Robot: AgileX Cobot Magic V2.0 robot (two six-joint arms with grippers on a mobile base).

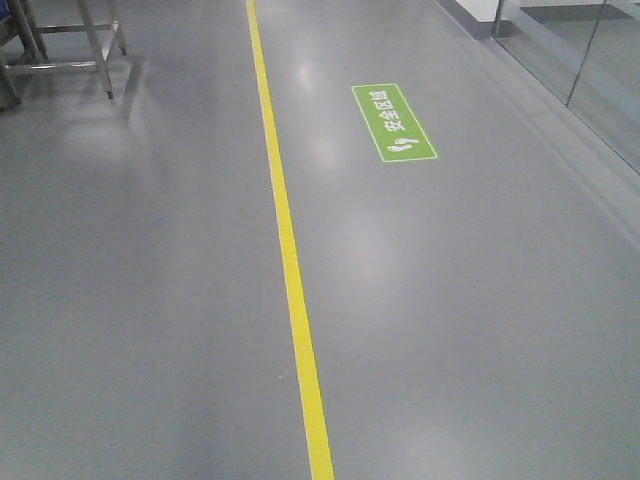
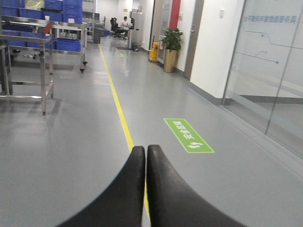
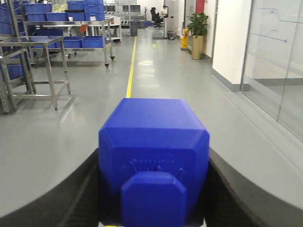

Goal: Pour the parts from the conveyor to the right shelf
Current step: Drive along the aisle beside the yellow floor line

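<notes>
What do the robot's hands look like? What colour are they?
The left end effector and the right end effector each have two black fingers. They are smooth and curved, wide at the base and narrower toward the tips. No cables or markings show.

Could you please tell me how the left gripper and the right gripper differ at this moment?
The left gripper has its fingers pressed together with nothing between them; the right gripper has its fingers closed around a blue block. The left gripper is empty; the right gripper holds that part. Both have black fingers and point along the same grey corridor floor.
</notes>
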